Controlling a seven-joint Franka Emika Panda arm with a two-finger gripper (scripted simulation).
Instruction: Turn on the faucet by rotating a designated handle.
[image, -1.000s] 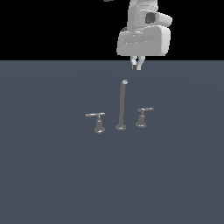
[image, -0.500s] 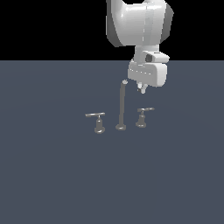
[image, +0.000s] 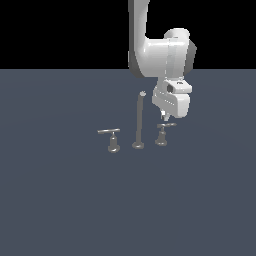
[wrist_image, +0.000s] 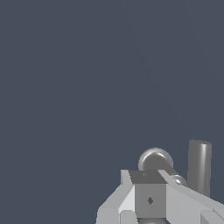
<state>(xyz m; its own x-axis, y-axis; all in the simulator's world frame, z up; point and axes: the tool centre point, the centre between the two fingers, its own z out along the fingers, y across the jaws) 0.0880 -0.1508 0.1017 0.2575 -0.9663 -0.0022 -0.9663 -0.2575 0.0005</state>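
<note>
Dark slate floor (image: 60, 200) under a black backdrop, and in the exterior view the faucet set sits mid-scene: the tall thin spout (image: 138, 122) in the centre, the larger lever handle (image: 111, 138) on that view's left, and the handle (image: 163, 133) we care about, the stubby one, on that view's right. The white arm (image: 160, 55) hangs directly over that smaller handle, with the gripper (image: 163, 119) pointing down just above its lever bar. That looks like lining up to push the lever around rather than lift anything. Whether the tips touch the bar, I cannot tell.

Over to the wrist view: pale grey fingers (wrist_image: 151, 199) fill the lower corner, with the handle's rounded post (wrist_image: 154, 159) peeking out just behind them and the spout (wrist_image: 199, 165) standing beside it. Claw released or clenched? Cannot tell, though the fingertips themselves are in view.
</note>
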